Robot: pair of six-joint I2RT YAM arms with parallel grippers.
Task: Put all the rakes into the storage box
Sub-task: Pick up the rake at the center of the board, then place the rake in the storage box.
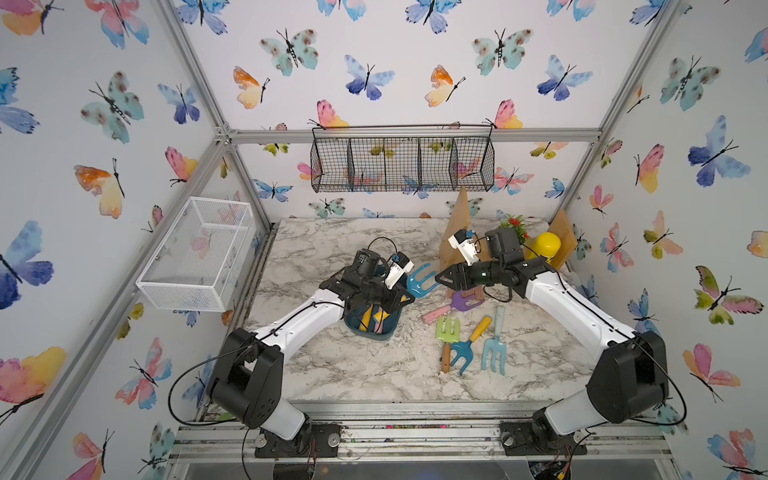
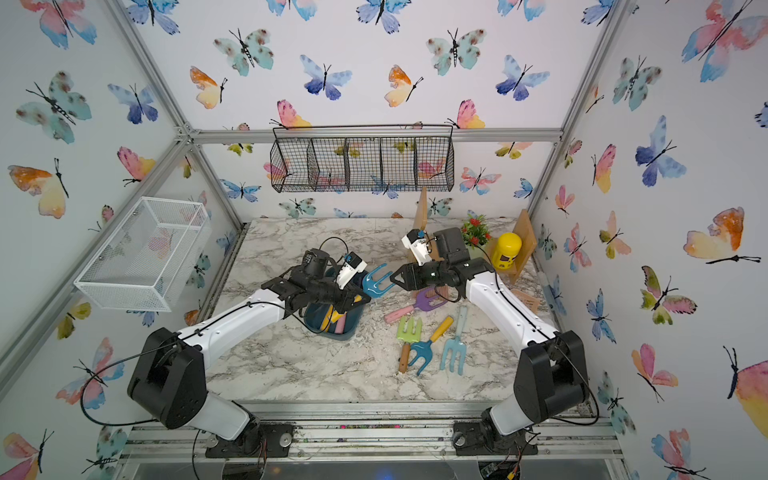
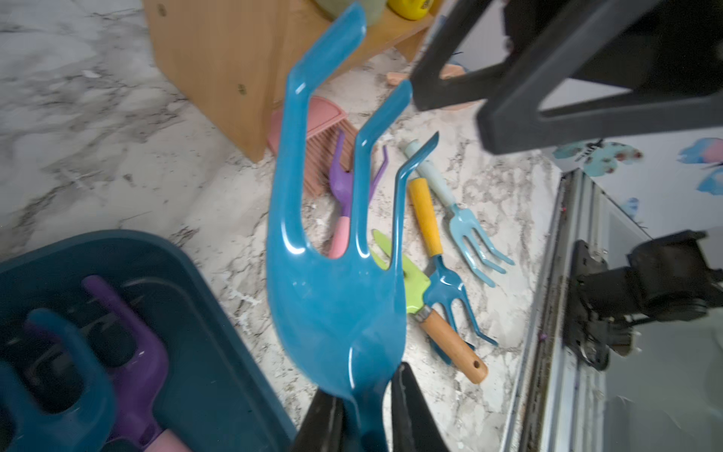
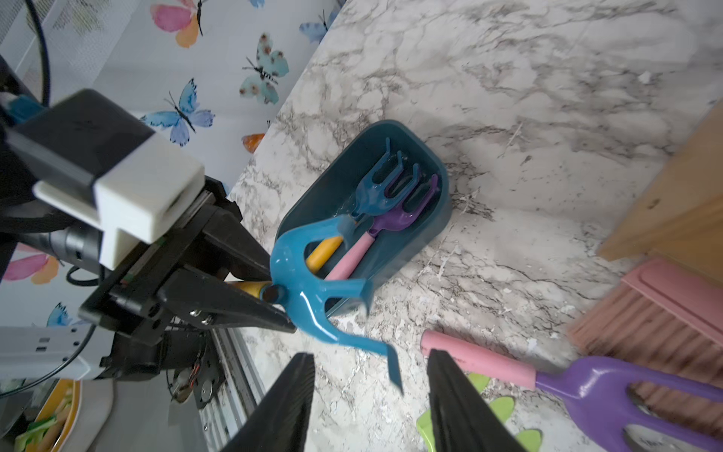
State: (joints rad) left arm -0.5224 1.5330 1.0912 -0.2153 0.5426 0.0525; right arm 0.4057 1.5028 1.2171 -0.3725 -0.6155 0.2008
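1. In both top views the rake [image 1: 422, 280] [image 2: 376, 280] hangs in the air between the two grippers. Its head is just past the far right corner of the storage box [image 1: 370, 332], so it is not in the box. In these views the left arm covers most of the box.
2. The right wrist view shows what the top views hide. The left gripper [image 4: 279, 297] has its fingers clamped on the rake's neck, where the yellow handle begins. The box holds a dark blue fork [image 4: 367, 195] and a purple fork [image 4: 395, 219] with a pink handle.
3. We see the right gripper [image 4: 369, 354] with its fingers apart. One tine tip lies between them and touches neither.
4. The left wrist view shows the three bent tines clearly, with the right gripper's fingers [image 3: 430, 96] near their tips.
5. Right of the box, the loose tools [image 1: 463, 353] lie close together. A wooden stand [image 1: 457, 216] is at the far right. The table [image 1: 374, 382] is bare along its near edge.
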